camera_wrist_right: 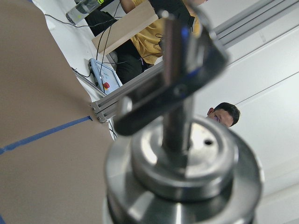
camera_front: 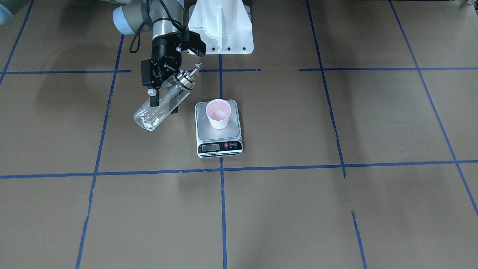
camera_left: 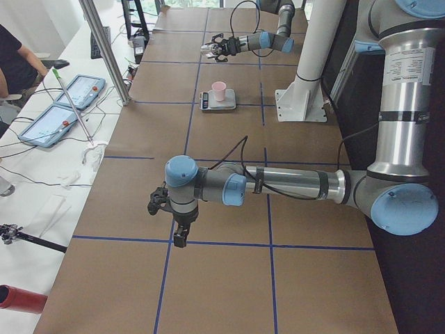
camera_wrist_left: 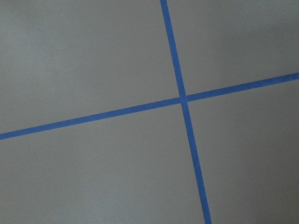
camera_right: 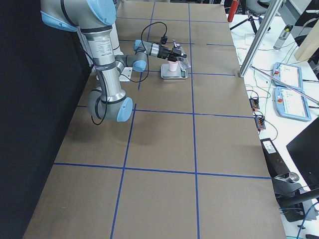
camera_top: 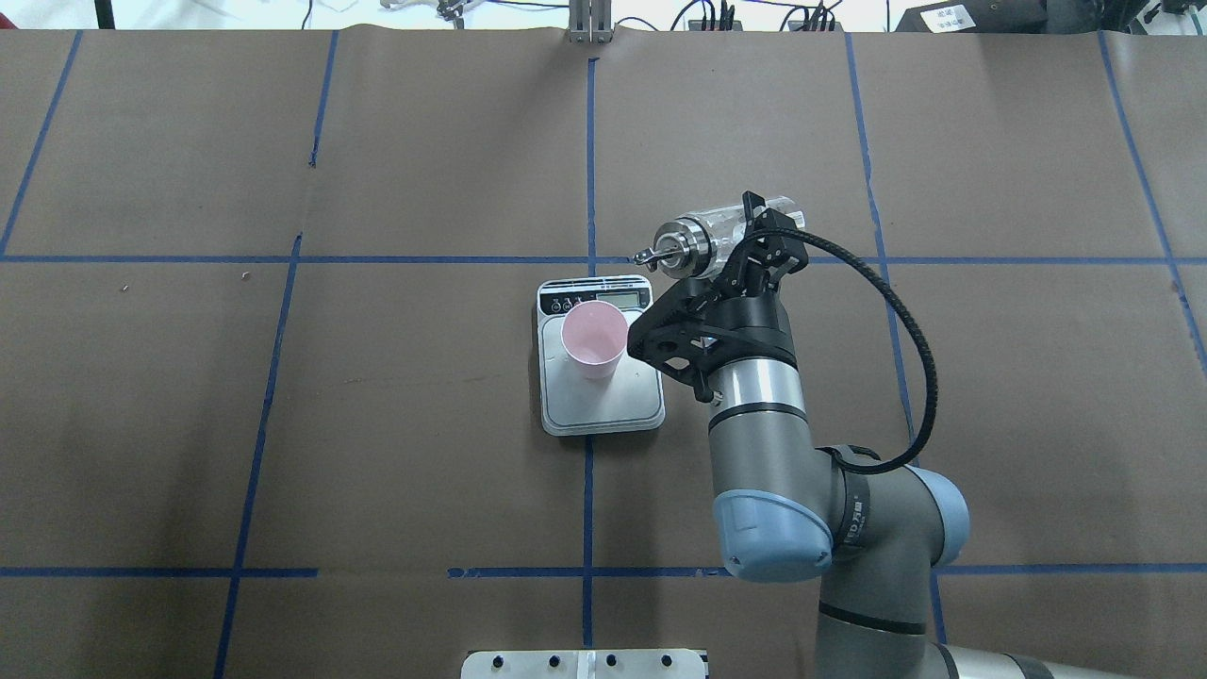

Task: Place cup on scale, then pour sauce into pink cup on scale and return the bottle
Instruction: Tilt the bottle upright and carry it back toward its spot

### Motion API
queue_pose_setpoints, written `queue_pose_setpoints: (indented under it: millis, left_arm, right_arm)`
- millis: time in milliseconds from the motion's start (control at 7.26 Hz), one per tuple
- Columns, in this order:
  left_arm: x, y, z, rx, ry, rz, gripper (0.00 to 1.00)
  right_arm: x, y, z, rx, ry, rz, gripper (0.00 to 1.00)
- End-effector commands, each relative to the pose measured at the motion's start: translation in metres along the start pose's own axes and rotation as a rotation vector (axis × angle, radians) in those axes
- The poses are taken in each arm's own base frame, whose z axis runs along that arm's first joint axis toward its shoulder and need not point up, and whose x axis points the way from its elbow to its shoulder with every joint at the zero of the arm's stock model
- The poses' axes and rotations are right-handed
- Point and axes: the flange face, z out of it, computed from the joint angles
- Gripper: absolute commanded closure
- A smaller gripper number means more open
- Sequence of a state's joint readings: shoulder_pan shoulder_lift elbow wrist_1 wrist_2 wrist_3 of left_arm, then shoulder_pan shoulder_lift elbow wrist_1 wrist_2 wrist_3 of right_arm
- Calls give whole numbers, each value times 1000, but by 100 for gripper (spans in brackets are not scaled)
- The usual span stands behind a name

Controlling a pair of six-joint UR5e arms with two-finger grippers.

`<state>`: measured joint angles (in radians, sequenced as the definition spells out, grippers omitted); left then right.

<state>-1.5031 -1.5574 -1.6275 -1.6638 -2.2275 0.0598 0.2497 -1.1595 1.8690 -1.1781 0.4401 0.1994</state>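
Note:
The pink cup [camera_front: 218, 114] stands upright on the scale [camera_front: 203, 129], which sits near the table's middle with its display facing away from the robot. My right gripper [camera_front: 164, 104] is shut on the clear glass bottle [camera_front: 157, 112] and holds it tilted in the air beside the scale. The silver cap [camera_front: 185, 79] and spout [camera_front: 198, 66] point towards the scale and stay clear of the cup. In the overhead view the bottle [camera_top: 721, 231] lies past the scale's display corner. Liquid is barely visible. My left gripper [camera_left: 178, 235] hangs far off over bare table; I cannot tell its state.
The white robot base [camera_front: 221, 26] stands behind the scale. Blue tape lines [camera_front: 222, 209] cross the brown table cover. The left wrist view shows only table and a tape cross [camera_wrist_left: 183, 98]. An operator's desk with devices [camera_left: 62, 104] lies beyond the table's far edge.

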Motion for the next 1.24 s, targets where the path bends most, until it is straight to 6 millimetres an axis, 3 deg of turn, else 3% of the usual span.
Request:
queue_pose_setpoints:
  millis: [0,276,551,965,1103]
  left_arm:
    - [1,-2,-2,4,0,3,0]
    - [1,-3,-2,5,-4,2,0]
    - [2,-5,-3,6,-7,5,0]
    - [3,-8,-5,12,-9,8,0]
    - [4,-9,-7,16,-9,9,0]
  right_arm:
    - [11,14,-4,-12,-35,177,100]
    - [28,42,-13,-46,-86,361,100]
    - [30,47,-11,-85,-128,559,100]
    - [42,56,9,-171,-162,816,100]
    - [52,76,23,-225,-153,896,100]
